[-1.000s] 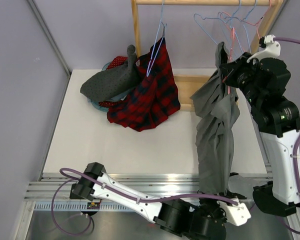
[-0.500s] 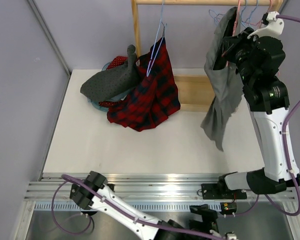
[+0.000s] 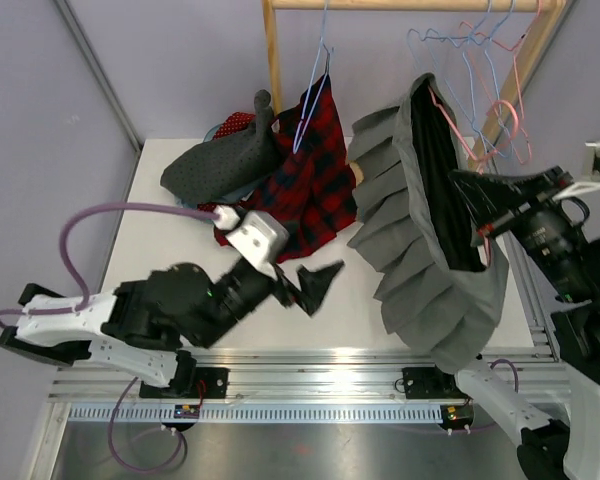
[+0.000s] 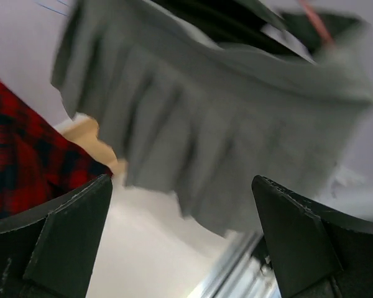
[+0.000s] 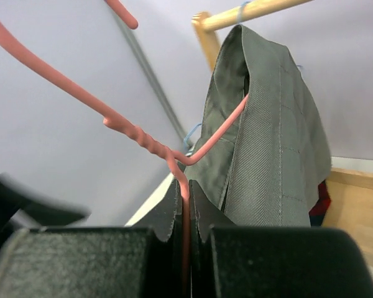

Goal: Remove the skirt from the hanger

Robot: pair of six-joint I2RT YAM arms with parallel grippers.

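Observation:
A grey pleated skirt (image 3: 420, 240) hangs flared out from a pink wire hanger (image 3: 458, 135), held off the rail above the table's right side. My right gripper (image 3: 477, 212) is shut on the hanger's wire just under its twisted neck. In the right wrist view the pink hanger (image 5: 137, 133) runs down between the shut jaws of my right gripper (image 5: 184, 186), and the skirt (image 5: 267, 143) drapes over its shoulder. My left gripper (image 3: 308, 284) stands open and empty, left of the skirt and apart from it. The left wrist view shows the blurred skirt (image 4: 205, 124) ahead of the left gripper (image 4: 181, 183).
A red plaid garment (image 3: 305, 185) hangs on a blue hanger (image 3: 320, 60) from the wooden rack (image 3: 272, 50). A grey dotted garment (image 3: 220, 160) lies in a blue basket (image 3: 192, 210) at the back left. Several empty wire hangers (image 3: 480, 40) hang from the rail. A metal rail (image 3: 310, 365) edges the table front.
My left gripper opened, let go of the skirt's hem and swung from the front edge up over the table. My right arm carried hanger and skirt off the rail, forward and higher; the skirt flared out.

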